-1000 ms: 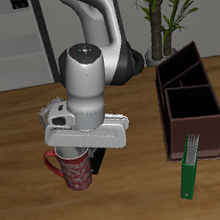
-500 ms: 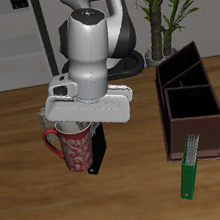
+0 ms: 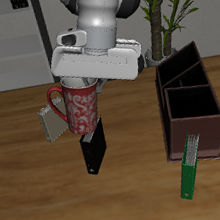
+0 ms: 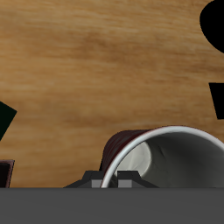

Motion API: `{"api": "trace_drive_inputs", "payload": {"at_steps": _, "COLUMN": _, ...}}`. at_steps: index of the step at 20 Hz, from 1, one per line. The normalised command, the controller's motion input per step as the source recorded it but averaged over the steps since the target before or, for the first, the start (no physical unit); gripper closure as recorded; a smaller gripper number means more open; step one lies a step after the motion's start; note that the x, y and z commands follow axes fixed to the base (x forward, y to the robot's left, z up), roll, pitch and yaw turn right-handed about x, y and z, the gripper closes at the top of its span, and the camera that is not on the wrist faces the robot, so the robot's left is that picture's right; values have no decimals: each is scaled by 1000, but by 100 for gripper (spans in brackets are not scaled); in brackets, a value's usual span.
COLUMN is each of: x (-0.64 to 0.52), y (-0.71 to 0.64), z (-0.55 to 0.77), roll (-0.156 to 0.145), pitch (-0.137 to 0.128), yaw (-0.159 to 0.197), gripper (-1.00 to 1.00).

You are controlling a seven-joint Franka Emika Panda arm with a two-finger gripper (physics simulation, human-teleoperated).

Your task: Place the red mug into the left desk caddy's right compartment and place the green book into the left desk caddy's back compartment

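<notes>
Nearest the table's front edge we see the green book [image 3: 192,165], standing upright just in front of the left desk caddy [image 3: 190,106]. Behind it and to one side, the black book [image 3: 93,150] stands upright. Above that, we hold the red mug [image 3: 78,105] clear of the table, the gripper [image 3: 81,83] clamped on its rim. The grey book [image 3: 50,123] lies beyond.

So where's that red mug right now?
The red mug hangs in the gripper, lifted clear of the table, above the black book and beside the grey book; the left desk caddy stands apart.
</notes>
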Motion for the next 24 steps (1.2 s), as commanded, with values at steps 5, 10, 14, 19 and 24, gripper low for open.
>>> {"api": "trace_drive_inputs", "payload": {"at_steps": 5, "x": -316, "y": 268, "z": 454, "roll": -2, "pitch": -7, "yaw": 17, "gripper": 100}}
{"api": "trace_drive_inputs", "payload": {"at_steps": 10, "x": -265, "y": 239, "z": 275, "roll": -20, "pitch": -15, "yaw": 28, "gripper": 100}}
{"api": "trace_drive_inputs", "payload": {"at_steps": 14, "x": -251, "y": 446, "z": 114, "roll": -8, "pitch": 32, "yaw": 19, "gripper": 100}}
{"api": "trace_drive_inputs", "payload": {"at_steps": 19, "x": -182, "y": 411, "z": -22, "roll": 29, "pitch": 10, "yaw": 53, "gripper": 100}}
{"api": "trace_drive_inputs", "payload": {"at_steps": 24, "x": -74, "y": 354, "z": -17, "roll": 37, "pitch": 26, "yaw": 25, "gripper": 100}}
